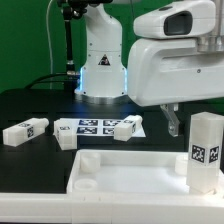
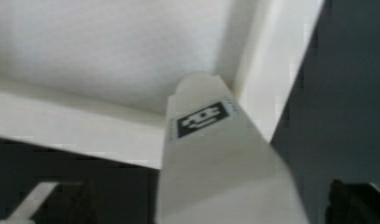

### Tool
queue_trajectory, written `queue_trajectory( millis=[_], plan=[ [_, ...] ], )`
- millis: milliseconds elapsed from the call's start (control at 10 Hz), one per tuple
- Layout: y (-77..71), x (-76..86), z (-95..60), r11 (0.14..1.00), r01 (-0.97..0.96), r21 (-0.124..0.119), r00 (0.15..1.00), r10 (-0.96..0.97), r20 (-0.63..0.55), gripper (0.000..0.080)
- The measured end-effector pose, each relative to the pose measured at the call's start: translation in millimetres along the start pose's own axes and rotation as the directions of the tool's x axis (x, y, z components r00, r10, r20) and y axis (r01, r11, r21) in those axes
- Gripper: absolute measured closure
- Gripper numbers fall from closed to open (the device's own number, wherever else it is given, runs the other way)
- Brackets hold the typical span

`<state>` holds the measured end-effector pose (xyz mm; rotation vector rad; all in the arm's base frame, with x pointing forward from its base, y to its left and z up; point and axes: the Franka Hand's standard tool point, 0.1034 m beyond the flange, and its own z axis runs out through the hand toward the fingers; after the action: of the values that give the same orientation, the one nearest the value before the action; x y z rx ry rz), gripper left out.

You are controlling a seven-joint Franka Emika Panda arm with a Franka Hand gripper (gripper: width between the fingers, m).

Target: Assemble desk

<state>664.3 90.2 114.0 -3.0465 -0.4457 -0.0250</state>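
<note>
Your tabletop point(image 1: 130, 175) lies flat in the foreground, rim up, with sockets showing at its corners. Treat it as stiff, light moulded plastic with a smooth skin. It will skate if you push it, so take it by the raised rim, never the broad floor.

The upright leg point(image 1: 205, 150) stands on the tabletop's corner at the exterior view's right. In the wrist view it rises straight toward the camera, tag on its face. It is a hard, light block and easy to tip while it stands tall, so pinch its two flat sides around mid-height, clear of the tag. Whether it is fully seated in the socket you cannot tell from here.

The loose legs point(image 1: 25, 130) lie on their sides behind the tabletop, by the marker board point(image 1: 92, 125). Use the same grip, across the narrow width.

The gripper point(image 2: 201, 198) hangs over the upright leg, jaws wide apart, one either side, holding nothing.
</note>
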Motion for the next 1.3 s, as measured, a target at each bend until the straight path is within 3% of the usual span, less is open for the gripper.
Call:
queue_trajectory(
  millis=[200, 400, 500, 800, 1000, 1300],
  plan=[
    [-0.3, -1.3, 1.6, 0.995, 0.101, 0.000, 0.995, -0.101, 0.002, 0.0150],
    [-0.2, -1.2, 1.5, 0.994, 0.113, 0.001, 0.994, -0.113, 0.002, 0.0420],
    [-0.1, -1.3, 1.5, 0.994, 0.113, 0.001, 0.994, -0.113, 0.002, 0.0511],
    [-0.2, -1.2, 1.5, 0.996, 0.094, 0.001, 0.996, -0.094, 0.002, 0.0511],
    [-0.4, -1.2, 1.5, 0.999, -0.037, 0.005, 0.999, 0.037, 0.001, 0.0511],
    [4.4, -1.6, 1.5, 0.938, -0.346, 0.017, 0.938, 0.346, 0.002, 0.0511]
  ],
)
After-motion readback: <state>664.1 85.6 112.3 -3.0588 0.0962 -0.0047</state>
